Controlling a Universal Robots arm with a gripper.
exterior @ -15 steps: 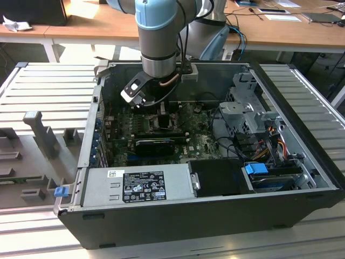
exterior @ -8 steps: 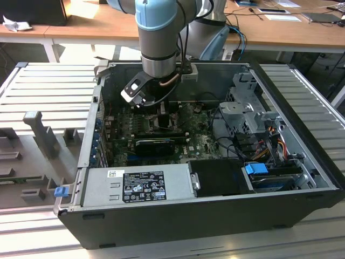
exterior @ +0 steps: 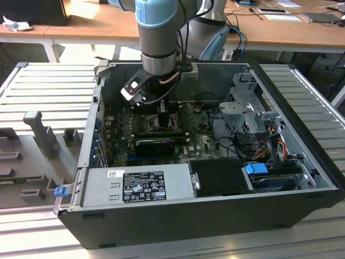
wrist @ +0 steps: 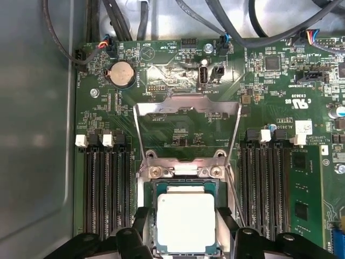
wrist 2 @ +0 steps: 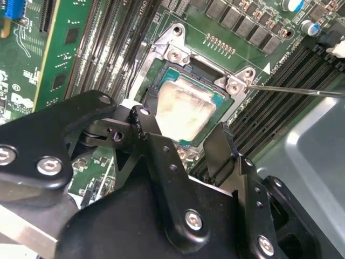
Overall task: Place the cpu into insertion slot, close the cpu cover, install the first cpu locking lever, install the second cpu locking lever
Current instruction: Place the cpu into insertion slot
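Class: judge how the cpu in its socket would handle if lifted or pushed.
The cpu looks thin, flat and metal-topped, so probably stiff and unlikely to roll. Its smooth top may be slippery. Seated inside the insertion slot, it would likely resist sideways pushes.

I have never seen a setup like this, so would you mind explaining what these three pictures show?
This is a robot arm reaching into an open computer case that lies on its side. The exterior view looks on from outside. Both wrist views come from cameras riding on the arm and show the green motherboard up close. The gripper is placed around the cpu, the silver square chip, which sits in the insertion slot. It is open and not gripping the chip. The cpu cover, a metal frame, is folded back open, not over the chip.
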